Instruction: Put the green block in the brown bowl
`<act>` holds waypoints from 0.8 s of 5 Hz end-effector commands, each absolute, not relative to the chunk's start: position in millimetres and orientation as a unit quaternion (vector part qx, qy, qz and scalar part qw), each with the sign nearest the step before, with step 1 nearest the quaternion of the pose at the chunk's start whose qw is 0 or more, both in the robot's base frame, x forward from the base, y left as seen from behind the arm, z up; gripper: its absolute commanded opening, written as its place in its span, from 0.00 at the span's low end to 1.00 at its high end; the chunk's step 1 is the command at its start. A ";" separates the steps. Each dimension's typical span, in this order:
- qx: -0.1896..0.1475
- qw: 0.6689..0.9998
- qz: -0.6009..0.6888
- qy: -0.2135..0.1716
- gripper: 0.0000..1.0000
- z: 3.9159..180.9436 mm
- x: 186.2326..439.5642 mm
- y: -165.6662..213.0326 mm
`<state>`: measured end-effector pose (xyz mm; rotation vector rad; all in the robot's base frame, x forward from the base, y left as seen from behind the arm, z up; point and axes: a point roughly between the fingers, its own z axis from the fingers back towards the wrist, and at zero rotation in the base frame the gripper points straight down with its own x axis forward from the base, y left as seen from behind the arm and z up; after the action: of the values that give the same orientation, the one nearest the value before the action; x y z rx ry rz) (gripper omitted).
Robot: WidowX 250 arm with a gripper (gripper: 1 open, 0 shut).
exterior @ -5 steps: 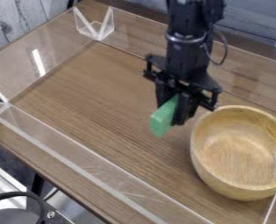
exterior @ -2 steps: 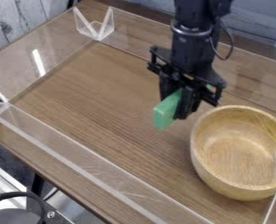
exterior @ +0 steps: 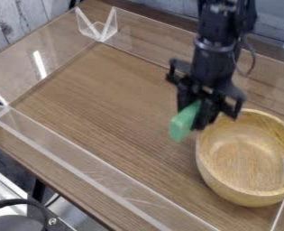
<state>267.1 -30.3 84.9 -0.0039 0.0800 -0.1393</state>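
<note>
my black two-fingered gripper [exterior: 206, 110] points straight down over the wood-grain table [exterior: 96, 99], its jaws closed partway around the small bright green rectangular block [exterior: 187, 121], which i hold by its upper end. the block hangs tilted below my fingers, clear of the tabletop, with its lower end swung toward the left of the picture. it sits just beside the left rim of the large round light-brown wooden bowl [exterior: 248, 156], outside the bowl and not over its hollow. the bowl rests on the table at the right, and its inside shows only bare grain. a low clear plastic wall [exterior: 59, 149] runs along the near edge of the table, and a small clear plastic bracket [exterior: 97, 24] stands at the far left corner.
</note>
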 end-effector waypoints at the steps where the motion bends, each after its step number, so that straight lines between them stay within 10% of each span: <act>1: 0.004 0.997 -0.072 0.007 0.00 125.1 290.4 -24.4; 3: 0.003 0.990 -0.141 0.013 0.00 69.3 273.9 -30.1; 4: 0.001 0.990 -0.142 -0.014 0.00 88.2 284.3 -29.9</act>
<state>272.6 -29.4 65.7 0.0006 0.0601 -0.2883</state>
